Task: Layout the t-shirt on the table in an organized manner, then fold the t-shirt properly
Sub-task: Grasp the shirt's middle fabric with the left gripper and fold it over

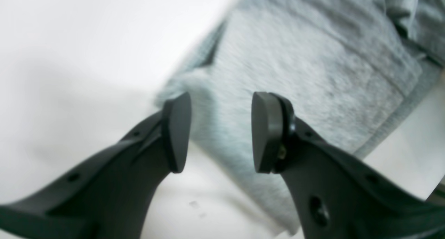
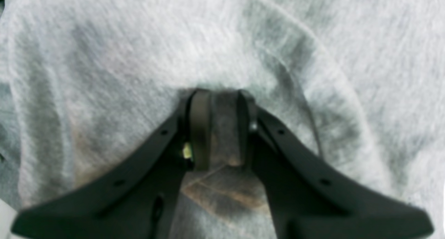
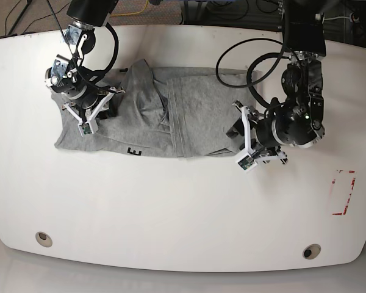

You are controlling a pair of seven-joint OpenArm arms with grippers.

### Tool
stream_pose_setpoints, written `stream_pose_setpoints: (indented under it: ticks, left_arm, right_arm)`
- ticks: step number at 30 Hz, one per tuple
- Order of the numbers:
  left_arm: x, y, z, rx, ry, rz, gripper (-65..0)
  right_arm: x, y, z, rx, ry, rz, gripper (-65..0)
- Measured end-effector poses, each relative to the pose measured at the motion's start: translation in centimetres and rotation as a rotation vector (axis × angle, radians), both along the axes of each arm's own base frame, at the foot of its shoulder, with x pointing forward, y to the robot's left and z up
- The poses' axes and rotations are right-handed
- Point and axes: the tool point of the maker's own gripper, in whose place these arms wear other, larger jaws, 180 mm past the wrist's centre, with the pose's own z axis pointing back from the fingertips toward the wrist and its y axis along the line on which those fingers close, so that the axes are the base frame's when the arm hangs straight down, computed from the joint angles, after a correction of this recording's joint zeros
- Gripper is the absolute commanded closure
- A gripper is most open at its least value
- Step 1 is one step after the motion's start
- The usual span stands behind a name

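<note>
The heather-grey t-shirt (image 3: 146,122) lies rumpled across the far middle of the white table (image 3: 171,207), with folds near its centre and one black letter showing at its near hem. My right gripper (image 2: 222,128) is at the shirt's left end in the base view (image 3: 107,110), shut on a pinched fold of grey fabric (image 2: 224,121). My left gripper (image 1: 222,133) stands open at the shirt's right edge (image 3: 236,129). Its pads (image 1: 177,131) straddle a strip of the t-shirt (image 1: 295,75) without touching it.
Two round metal grommet holes (image 3: 43,238) (image 3: 312,251) sit near the table's front edge. A red-lined rectangular mark (image 3: 343,192) is at the right. Black cables loop above the left arm (image 3: 250,61) at the back.
</note>
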Motion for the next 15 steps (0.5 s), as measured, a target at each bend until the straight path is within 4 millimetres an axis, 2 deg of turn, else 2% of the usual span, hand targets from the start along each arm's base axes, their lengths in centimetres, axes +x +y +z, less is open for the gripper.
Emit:
stream_pose_setpoints:
  ticks: [3, 6, 8, 15]
  left_arm:
    - [-0.5, 0.4, -1.2, 0.021, 0.021, 0.012, -18.3]
    - [-0.7, 1.5, -2.5, 0.082, 0.048, 0.033, -6.5]
    - [-0.8, 2.1, -3.1, 0.114, 0.063, 0.045, -2.6]
    - [-1.3, 3.3, -5.1, 0.160, 0.120, 0.068, -2.4]
  right_arm:
    - [0.0, 0.0, 0.0, 0.000, 0.000, 0.000, -12.4]
    - [0.1, 0.0, 0.1, -0.001, -0.002, 0.000, -12.4]
    - [0.2, -0.1, 0.1, -0.005, 0.001, 0.001, -12.4]
    - [0.4, 0.0, 0.2, -0.003, 0.000, 0.001, -12.5]
